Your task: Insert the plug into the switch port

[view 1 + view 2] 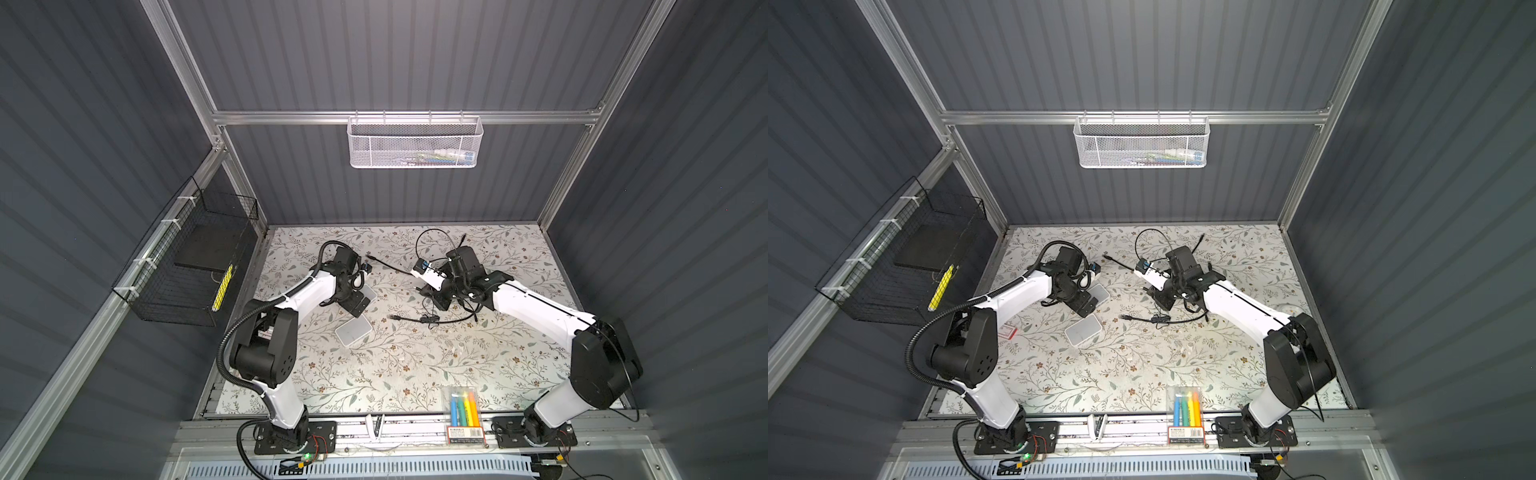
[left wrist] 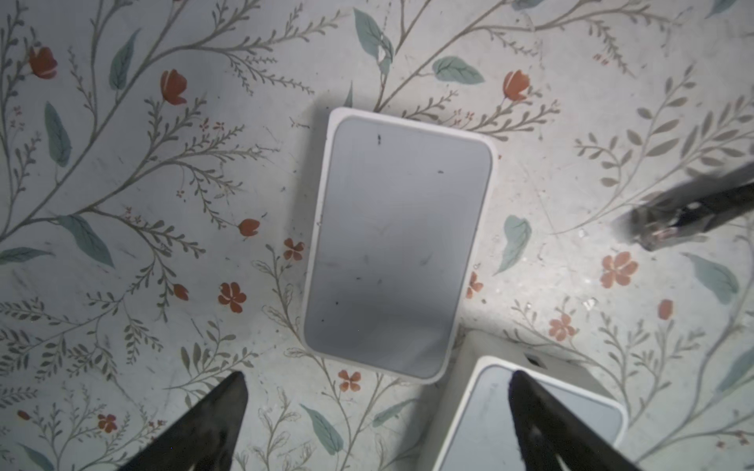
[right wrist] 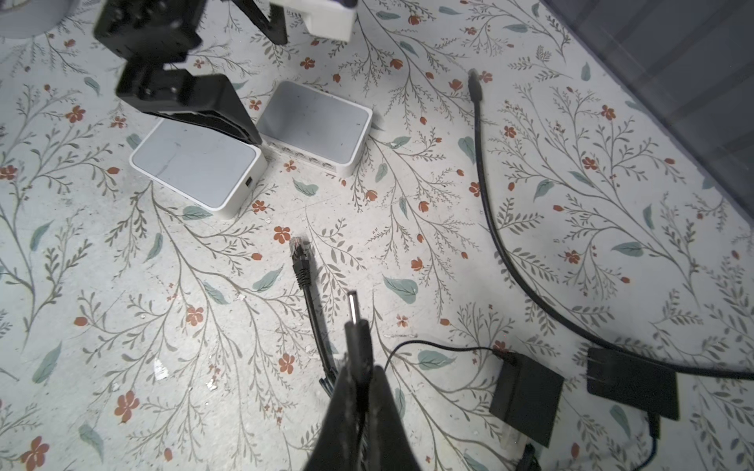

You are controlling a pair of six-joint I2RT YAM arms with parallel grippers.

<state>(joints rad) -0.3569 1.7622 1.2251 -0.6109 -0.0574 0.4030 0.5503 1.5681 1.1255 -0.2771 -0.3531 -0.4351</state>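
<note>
Both top views are looking steeply down from high over the near edge, far off, taking in the whole floral tabletop point(image 1: 415, 365) and sharing nearly everything. The left wrist camera is facing straight down, close above a white switch point(image 2: 391, 244). The right wrist camera is looking down at a slant from low, sharing the Ethernet plug point(image 3: 300, 261) with both top views.

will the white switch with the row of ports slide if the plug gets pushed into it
Probably slides: the switch looks like a small plastic box lying free on the table, nothing gripping it, so the plug may shove it back. Unlikely to tip: it lies flat and low.
</note>
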